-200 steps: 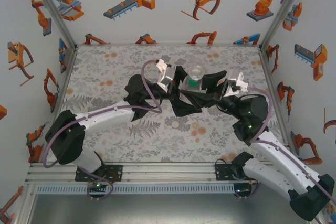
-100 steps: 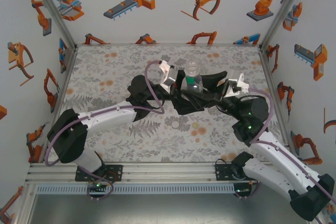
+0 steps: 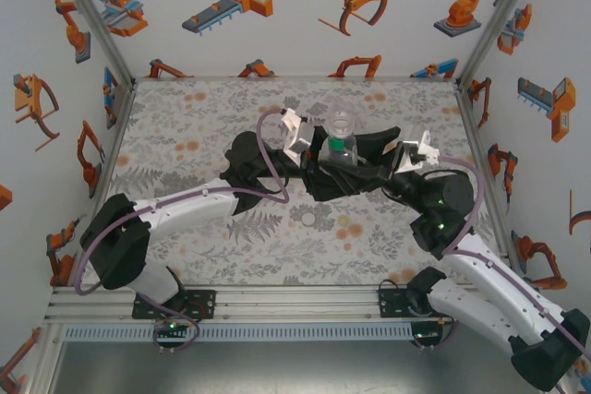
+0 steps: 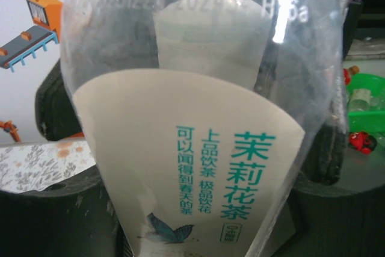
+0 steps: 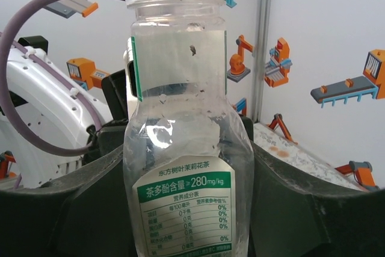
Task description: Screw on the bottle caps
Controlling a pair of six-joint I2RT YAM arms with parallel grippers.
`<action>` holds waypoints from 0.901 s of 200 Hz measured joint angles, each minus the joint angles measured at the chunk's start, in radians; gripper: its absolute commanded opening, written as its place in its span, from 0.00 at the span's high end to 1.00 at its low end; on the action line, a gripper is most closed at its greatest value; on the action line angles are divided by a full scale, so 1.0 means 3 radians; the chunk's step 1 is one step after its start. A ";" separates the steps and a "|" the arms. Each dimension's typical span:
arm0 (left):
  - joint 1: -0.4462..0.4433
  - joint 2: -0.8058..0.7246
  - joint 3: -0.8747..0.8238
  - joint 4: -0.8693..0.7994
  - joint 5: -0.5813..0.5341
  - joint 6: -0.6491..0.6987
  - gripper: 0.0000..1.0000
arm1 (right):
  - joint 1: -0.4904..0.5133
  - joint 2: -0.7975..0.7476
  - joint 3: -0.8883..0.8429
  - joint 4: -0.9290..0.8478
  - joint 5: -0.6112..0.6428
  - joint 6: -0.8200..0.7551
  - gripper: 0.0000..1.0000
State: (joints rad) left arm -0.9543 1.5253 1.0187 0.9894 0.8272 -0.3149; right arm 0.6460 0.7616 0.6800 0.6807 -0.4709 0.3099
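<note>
top external view: we find the slim clear bottle (image 3: pixel 342 138) at mid-field, apparently lifted off the tabletop (image 3: pixel 185 117). it stands upright with its long axis vertical, and its threaded neck is uppermost and open, with no cap on it. the left end effector (image 3: pixel 325 161) closes on its lower body from the left. the right end effector (image 3: pixel 359 159) clamps it from the right, fingers (image 5: pixel 289 209) flush against the label. a pale round disc (image 3: pixel 308 219), which we judge to be the cap, lies flat on the tabletop toward the arm bases, slightly left of the bottle. we judge the left arm marginally nearer it; one grip must let go before capping.
</note>
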 measured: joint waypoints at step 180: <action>0.0350 -0.1508 -0.0786 -0.1876 -0.1528 0.0868 0.95 | 0.0071 -0.0196 0.0003 -0.1282 0.0467 -0.0210 0.43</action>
State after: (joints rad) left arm -0.8494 1.0729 0.7830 0.4267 0.3687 -0.0544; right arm 0.6674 0.7029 0.6807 0.2962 -0.3309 0.2470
